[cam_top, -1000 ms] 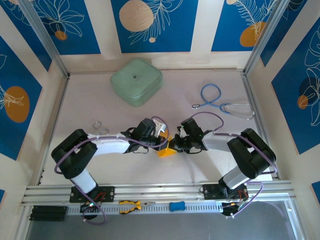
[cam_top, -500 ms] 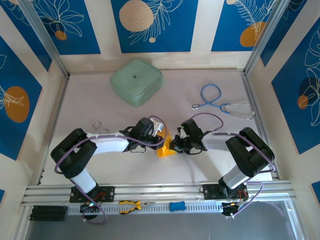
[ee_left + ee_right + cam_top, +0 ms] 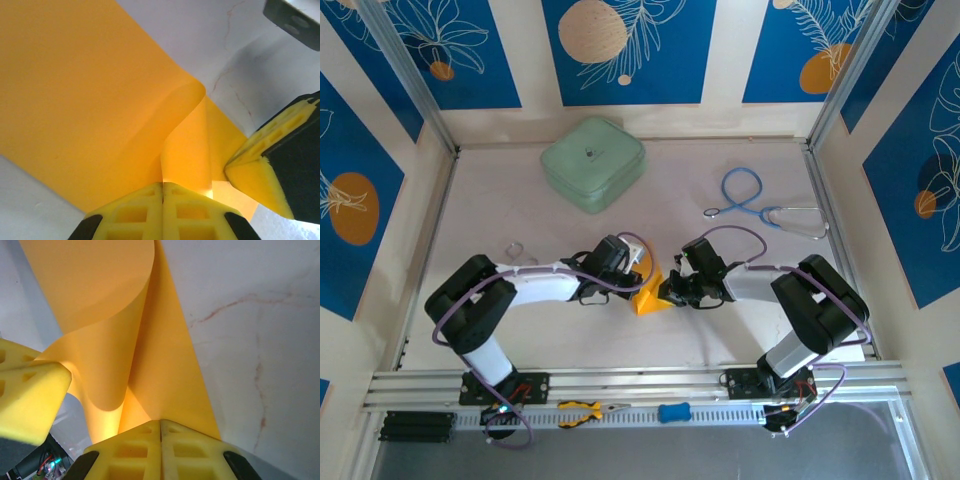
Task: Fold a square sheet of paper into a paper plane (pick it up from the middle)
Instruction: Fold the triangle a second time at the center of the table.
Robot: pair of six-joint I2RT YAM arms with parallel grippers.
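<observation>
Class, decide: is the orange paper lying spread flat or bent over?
Bent over: the orange paper curls up off the table in a rounded, uncreased loop.

Paper: we are seeing the sheet of paper (image 3: 650, 299) standing mid-table, between both grippers.
Left gripper (image 3: 637, 285): touching the paper's left side.
Right gripper (image 3: 669, 291): touching its right side.
Case (image 3: 593, 163): lying well behind, leftward.
Stethoscope (image 3: 760, 206): lying behind, rightward.
Pliers (image 3: 582, 410): lying on the near rail, before the arms.

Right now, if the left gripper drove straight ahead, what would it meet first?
The square sheet of paper the left gripper pinches; its raised fold stands ahead. The right gripper sits off to one side, probably missed.
</observation>
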